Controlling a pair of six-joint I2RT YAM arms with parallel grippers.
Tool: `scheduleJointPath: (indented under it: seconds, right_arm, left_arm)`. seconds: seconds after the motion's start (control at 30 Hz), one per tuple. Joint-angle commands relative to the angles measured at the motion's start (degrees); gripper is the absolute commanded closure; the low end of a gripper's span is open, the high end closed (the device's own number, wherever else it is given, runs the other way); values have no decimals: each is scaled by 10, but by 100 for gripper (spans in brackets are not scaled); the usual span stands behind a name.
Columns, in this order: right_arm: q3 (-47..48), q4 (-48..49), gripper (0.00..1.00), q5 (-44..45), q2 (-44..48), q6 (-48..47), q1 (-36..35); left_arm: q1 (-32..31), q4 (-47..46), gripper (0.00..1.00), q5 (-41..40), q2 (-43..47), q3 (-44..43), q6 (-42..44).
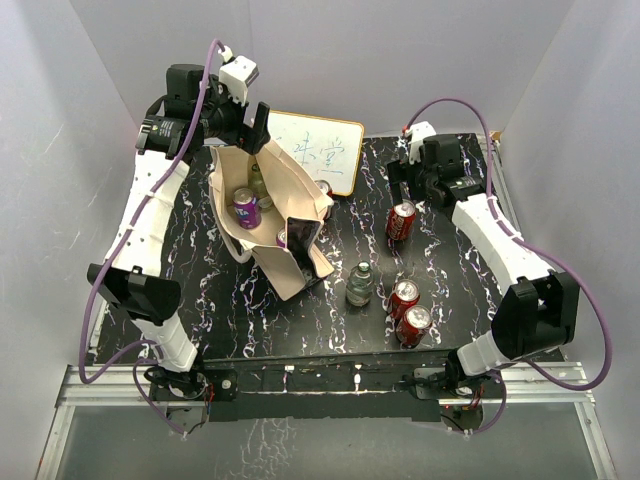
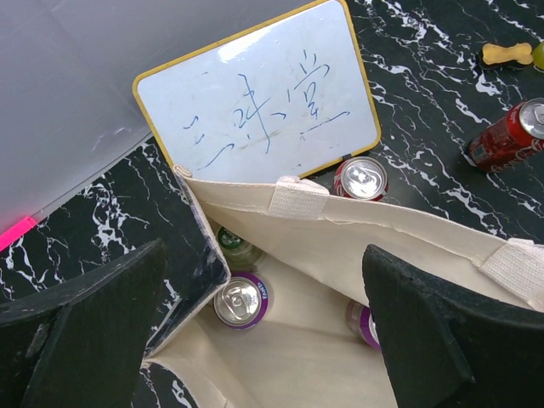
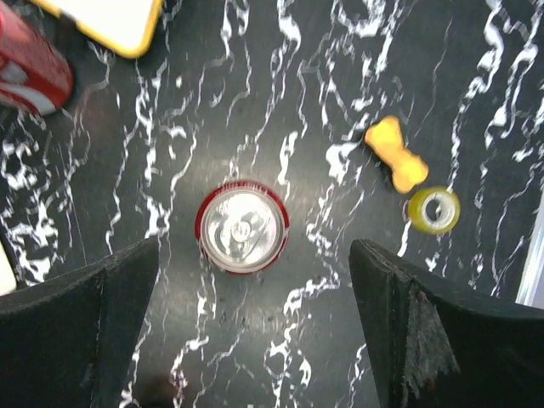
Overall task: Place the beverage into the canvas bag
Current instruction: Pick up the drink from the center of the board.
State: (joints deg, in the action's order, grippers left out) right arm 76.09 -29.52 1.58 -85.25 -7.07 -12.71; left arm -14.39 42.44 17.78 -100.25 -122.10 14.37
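Note:
The beige canvas bag stands open at the left of the table. Inside it are a purple can, a second purple can and a green-capped bottle. My left gripper is open and empty above the bag's far end. The left wrist view looks into the bag: purple can, second purple can, bottle. My right gripper is open and empty above an upright red can, which shows between the fingers in the right wrist view.
A white board lies behind the bag, with a red can between them. Two red cans and a clear bottle stand near the front. A yellow piece and a yellow-green ring lie near the right gripper.

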Motion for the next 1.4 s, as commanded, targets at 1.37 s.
scheduleJointPath:
  seconds: [1.37]
  right_arm:
    - [34, 15, 12, -74, -169, 45, 36]
  left_arm:
    - [-2, -6, 3, -35, -7, -26, 28]
